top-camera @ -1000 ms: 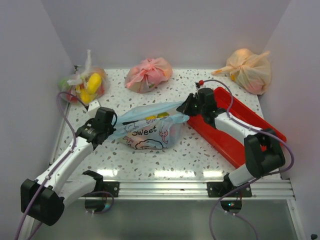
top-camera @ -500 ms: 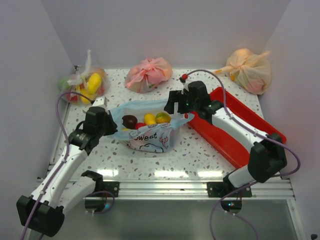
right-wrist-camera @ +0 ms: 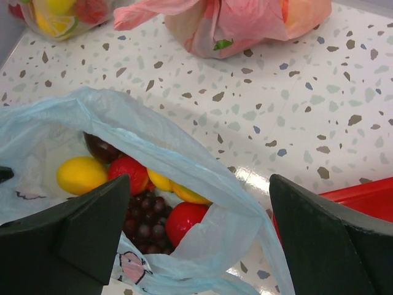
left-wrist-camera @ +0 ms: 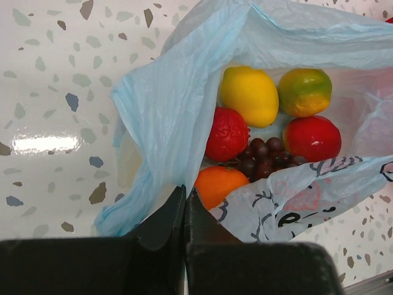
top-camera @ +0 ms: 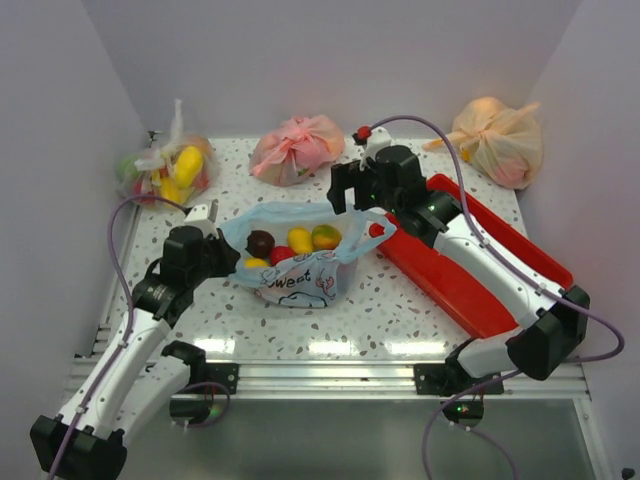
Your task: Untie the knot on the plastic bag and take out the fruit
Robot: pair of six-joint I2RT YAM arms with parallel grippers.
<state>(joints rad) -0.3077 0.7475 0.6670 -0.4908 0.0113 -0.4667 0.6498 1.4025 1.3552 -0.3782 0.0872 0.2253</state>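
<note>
The light blue plastic bag (top-camera: 300,272) lies mid-table with its mouth spread open; no knot shows. Inside lies the fruit: a lemon (left-wrist-camera: 249,95), a mango (left-wrist-camera: 305,91), a red one (left-wrist-camera: 312,138), dark grapes (left-wrist-camera: 264,157) and an orange (left-wrist-camera: 221,184). My left gripper (left-wrist-camera: 185,193) is shut on the bag's left rim (top-camera: 232,240), and the blue plastic runs down to its tips. My right gripper (right-wrist-camera: 199,227) hangs open above the bag's right side, nothing between its fingers (right-wrist-camera: 92,227). From above, the right gripper (top-camera: 350,200) sits just behind the bag's far right corner.
A pink knotted bag (top-camera: 297,150) sits at the back middle. A clear bag with yellow fruit (top-camera: 168,168) is back left and an orange bag (top-camera: 495,140) back right. A red tray (top-camera: 470,275) lies under the right arm. Walls close three sides.
The right gripper let go of the bag's right handle, opened wide and rose toward the back. The stretched bag slumped and its mouth fell open. The left gripper kept its hold.
</note>
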